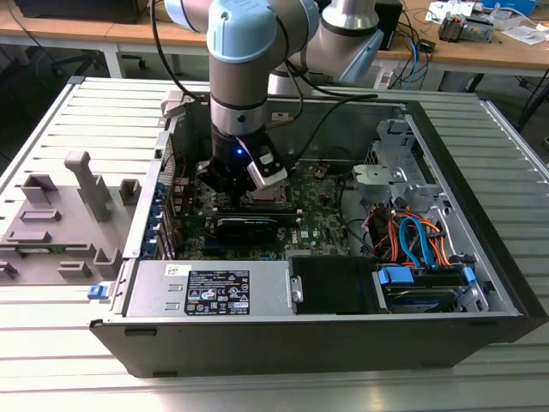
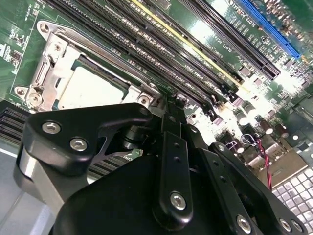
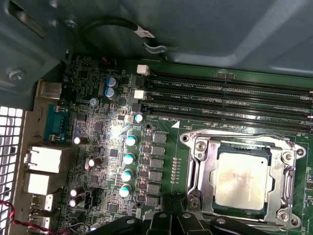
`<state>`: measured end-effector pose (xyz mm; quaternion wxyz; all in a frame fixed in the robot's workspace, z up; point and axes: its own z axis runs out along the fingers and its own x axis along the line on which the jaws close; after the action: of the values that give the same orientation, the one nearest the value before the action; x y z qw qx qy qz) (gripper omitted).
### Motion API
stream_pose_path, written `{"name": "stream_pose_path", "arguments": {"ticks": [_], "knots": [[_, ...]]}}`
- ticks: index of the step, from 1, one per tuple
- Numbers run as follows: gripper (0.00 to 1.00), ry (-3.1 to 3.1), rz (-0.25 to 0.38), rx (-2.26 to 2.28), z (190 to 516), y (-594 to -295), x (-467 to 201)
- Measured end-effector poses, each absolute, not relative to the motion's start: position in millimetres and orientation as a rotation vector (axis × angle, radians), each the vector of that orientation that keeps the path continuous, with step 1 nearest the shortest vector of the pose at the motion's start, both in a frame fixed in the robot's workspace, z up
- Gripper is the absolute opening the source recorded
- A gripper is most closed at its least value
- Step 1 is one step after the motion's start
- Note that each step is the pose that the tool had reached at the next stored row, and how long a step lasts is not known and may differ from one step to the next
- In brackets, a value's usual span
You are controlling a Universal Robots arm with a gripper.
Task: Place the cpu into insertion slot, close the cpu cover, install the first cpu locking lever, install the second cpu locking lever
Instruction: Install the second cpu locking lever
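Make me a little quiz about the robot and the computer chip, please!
1. True or false: the cpu already lies in the insertion slot.
2. What sits around the cpu's edges in both wrist views? A) the cpu cover B) a blue cable C) a fan
3. In the exterior view, where is the gripper: inside the open computer case, or out over the grey fixture?

Key:
1. True; its silvery top shows inside the socket.
2. A; the metal frame lies round it, its window showing the chip.
3. Inside the case, low over the green motherboard.
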<state>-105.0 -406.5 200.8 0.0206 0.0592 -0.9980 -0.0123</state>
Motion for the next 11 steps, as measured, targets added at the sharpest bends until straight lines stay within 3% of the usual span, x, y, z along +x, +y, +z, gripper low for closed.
{"name": "stream_pose_path", "arguments": {"ticks": [11], "knots": [[0.11,-3.095,-0.037,0.184,199.5,-408.5,-104.1]]}}
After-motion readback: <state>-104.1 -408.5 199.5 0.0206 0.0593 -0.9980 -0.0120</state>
